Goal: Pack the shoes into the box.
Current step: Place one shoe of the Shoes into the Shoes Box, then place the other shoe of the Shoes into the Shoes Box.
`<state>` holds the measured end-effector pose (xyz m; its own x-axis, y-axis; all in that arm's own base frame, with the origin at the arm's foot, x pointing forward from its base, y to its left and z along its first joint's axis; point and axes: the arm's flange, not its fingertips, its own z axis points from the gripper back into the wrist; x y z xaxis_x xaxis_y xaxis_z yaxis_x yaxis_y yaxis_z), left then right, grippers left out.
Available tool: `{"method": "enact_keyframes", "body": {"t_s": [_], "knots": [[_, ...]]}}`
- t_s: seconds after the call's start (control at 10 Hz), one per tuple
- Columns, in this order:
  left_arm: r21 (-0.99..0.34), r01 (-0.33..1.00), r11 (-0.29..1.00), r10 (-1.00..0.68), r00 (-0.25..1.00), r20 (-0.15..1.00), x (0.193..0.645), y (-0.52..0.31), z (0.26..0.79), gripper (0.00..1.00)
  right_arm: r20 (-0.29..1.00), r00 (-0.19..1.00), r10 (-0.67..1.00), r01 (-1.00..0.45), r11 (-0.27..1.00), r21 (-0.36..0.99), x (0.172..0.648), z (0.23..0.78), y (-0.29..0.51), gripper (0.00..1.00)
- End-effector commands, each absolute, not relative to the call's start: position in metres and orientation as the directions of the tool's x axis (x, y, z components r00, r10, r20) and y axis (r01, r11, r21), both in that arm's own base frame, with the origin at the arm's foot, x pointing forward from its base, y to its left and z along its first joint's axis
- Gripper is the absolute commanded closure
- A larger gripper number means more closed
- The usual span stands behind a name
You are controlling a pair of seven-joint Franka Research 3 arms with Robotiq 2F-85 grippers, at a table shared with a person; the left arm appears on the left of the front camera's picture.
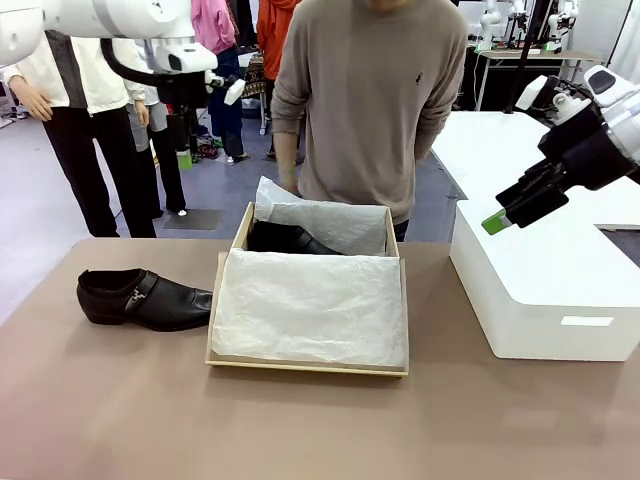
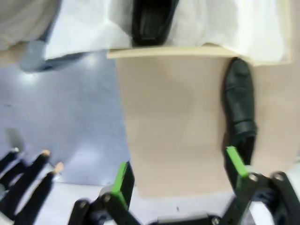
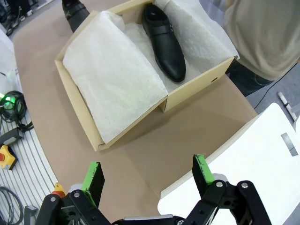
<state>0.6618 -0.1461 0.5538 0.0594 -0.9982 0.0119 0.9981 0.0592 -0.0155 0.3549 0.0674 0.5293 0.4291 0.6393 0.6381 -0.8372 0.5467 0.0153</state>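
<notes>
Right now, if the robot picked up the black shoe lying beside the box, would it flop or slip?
The shoe is probably stiff: it holds its shape lying empty on the table. Its glossy leather may be slippery to grip. Resting flat on its sole, it would likely slide, not tip, if pushed.

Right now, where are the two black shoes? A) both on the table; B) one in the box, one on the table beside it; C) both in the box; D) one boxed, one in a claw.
B: one shoe lies in the box, the other shoe on the table by its left wall.
</notes>
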Motion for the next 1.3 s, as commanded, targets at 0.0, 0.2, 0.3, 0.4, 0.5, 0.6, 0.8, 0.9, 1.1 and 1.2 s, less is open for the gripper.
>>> {"method": "enact_keyframes", "body": {"t_s": [0.0, 0.2, 0.3, 0.4, 0.5, 0.6, 0.8, 0.9, 1.1, 1.2], "knots": [[0.008, 0.999, 0.046, -0.999, 0.046, 0.022, 0.664, -0.162, 0.562, 0.00, 0.648, 0.424, 0.632, -0.840, 0.542, 0.021, 0.357, 0.529, 0.067, 0.00], [0.008, 0.999, 0.046, -0.999, 0.046, 0.022, 0.664, -0.162, 0.562, 0.00, 0.648, 0.424, 0.632, -0.840, 0.542, 0.021, 0.357, 0.529, 0.067, 0.00], [0.008, 0.999, 0.046, -0.999, 0.046, 0.022, 0.664, -0.162, 0.562, 0.00, 0.648, 0.424, 0.632, -0.840, 0.542, 0.021, 0.357, 0.529, 0.067, 0.00], [0.008, 0.999, 0.046, -0.999, 0.046, 0.022, 0.664, -0.162, 0.562, 0.00, 0.648, 0.424, 0.632, -0.840, 0.542, 0.021, 0.357, 0.529, 0.067, 0.00], [0.008, 0.999, 0.046, -0.999, 0.046, 0.022, 0.664, -0.162, 0.562, 0.00, 0.648, 0.424, 0.632, -0.840, 0.542, 0.021, 0.357, 0.529, 0.067, 0.00], [0.008, 0.999, 0.046, -0.999, 0.046, 0.022, 0.664, -0.162, 0.562, 0.00, 0.648, 0.424, 0.632, -0.840, 0.542, 0.021, 0.357, 0.529, 0.067, 0.00], [0.008, 0.999, 0.046, -0.999, 0.046, 0.022, 0.664, -0.162, 0.562, 0.00, 0.648, 0.424, 0.632, -0.840, 0.542, 0.021, 0.357, 0.529, 0.067, 0.00], [0.008, 0.999, 0.046, -0.999, 0.046, 0.022, 0.664, -0.162, 0.562, 0.00, 0.648, 0.424, 0.632, -0.840, 0.542, 0.021, 0.357, 0.529, 0.067, 0.00], [0.064, 0.997, 0.043, -0.999, 0.043, 0.007, 0.648, -0.149, 0.569, 0.00, 0.648, 0.424, 0.632, -0.840, 0.542, 0.021, 0.357, 0.529, 0.067, 0.00], [0.095, 0.995, 0.035, -0.999, 0.033, 0.024, 0.637, -0.135, 0.577, 0.00, 0.648, 0.424, 0.632, -0.840, 0.542, 0.021, 0.357, 0.529, 0.067, 0.00]]}}
